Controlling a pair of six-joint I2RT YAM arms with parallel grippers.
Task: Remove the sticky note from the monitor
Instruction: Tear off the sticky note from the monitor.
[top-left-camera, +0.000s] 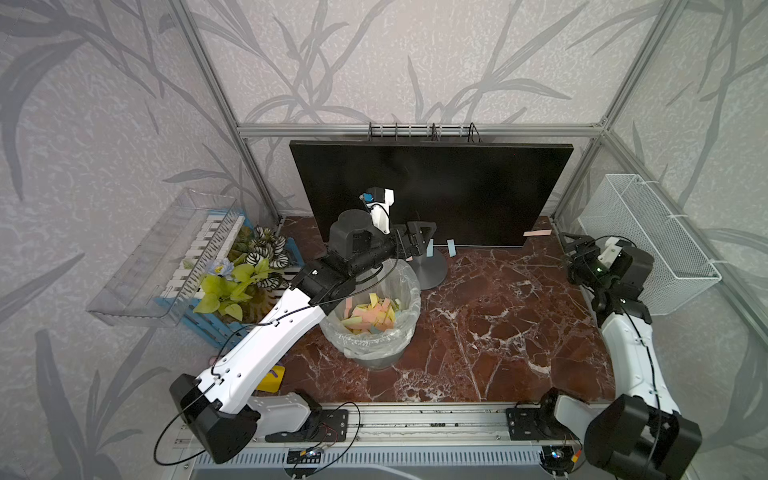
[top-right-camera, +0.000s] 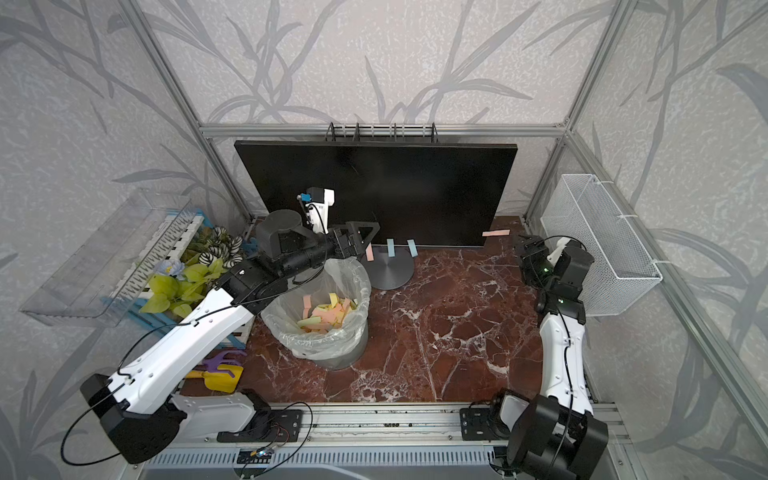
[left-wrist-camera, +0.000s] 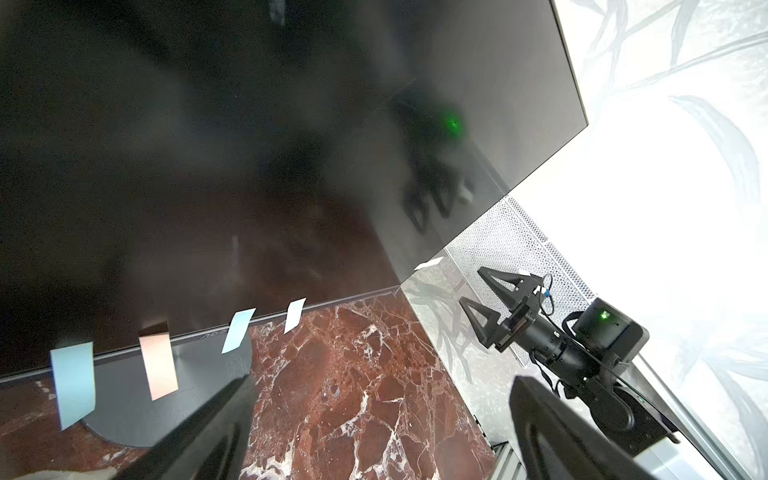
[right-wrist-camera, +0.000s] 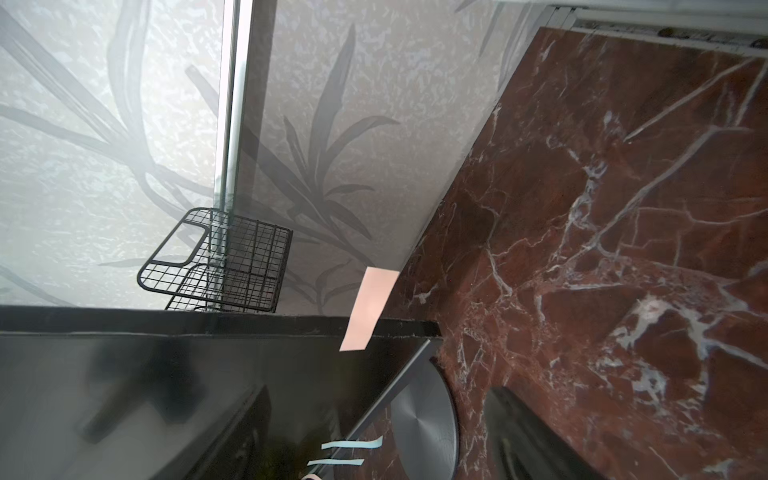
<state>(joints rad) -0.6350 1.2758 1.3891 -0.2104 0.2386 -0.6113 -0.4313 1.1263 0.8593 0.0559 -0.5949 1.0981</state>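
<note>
The black monitor (top-left-camera: 432, 195) (top-right-camera: 374, 191) stands at the back on its round grey base (top-left-camera: 432, 270). Several sticky notes hang from its lower edge: a pink one (top-left-camera: 537, 233) (right-wrist-camera: 369, 308) at the right corner, two blue ones (top-left-camera: 451, 247) (top-left-camera: 430, 248) near the stand, plus a pink note (left-wrist-camera: 158, 365) and a blue note (left-wrist-camera: 74, 384) further left. My left gripper (top-left-camera: 424, 241) (left-wrist-camera: 382, 386) is open beside the stand, just in front of the lower edge, holding nothing. My right gripper (top-left-camera: 575, 243) (right-wrist-camera: 376, 399) is open, near the pink corner note and apart from it.
A waste bin (top-left-camera: 411, 286) with a clear liner holds several discarded notes, under my left arm. A planter with plants (top-left-camera: 245, 270) and a clear tray (top-left-camera: 158, 257) stand at the left. A white mesh basket (top-left-camera: 648, 241) is at the right wall. A black wire rack (top-left-camera: 424, 131) hangs behind the monitor.
</note>
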